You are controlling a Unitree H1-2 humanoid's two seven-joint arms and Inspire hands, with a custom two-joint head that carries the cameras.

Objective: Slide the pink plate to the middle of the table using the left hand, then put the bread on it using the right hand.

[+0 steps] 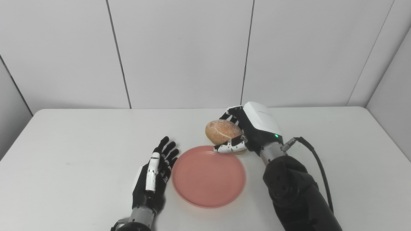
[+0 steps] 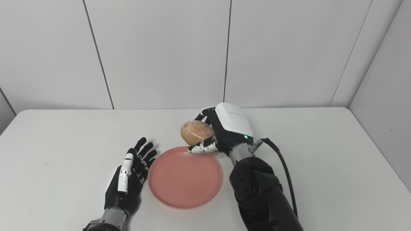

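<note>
- While the right hand [image 1: 250, 129] is clamped around the bread [image 1: 223, 131], the roll sits at the far edge of the pink plate [image 1: 208, 176], its lower side hidden behind the thumb, so whether it touches the plate cannot be told.
- White-tipped thumb crosses the front of the bread, over the plate's far rim.
- Pink plate lies flat near the middle of the white table [image 1: 73, 151], bare inside.
- Left hand [image 2: 127, 178] rests just beside the plate's left rim, fingers apart and stretched forward, holding nothing.
- Black cable [image 1: 316, 163] runs from the right wrist down the forearm.
</note>
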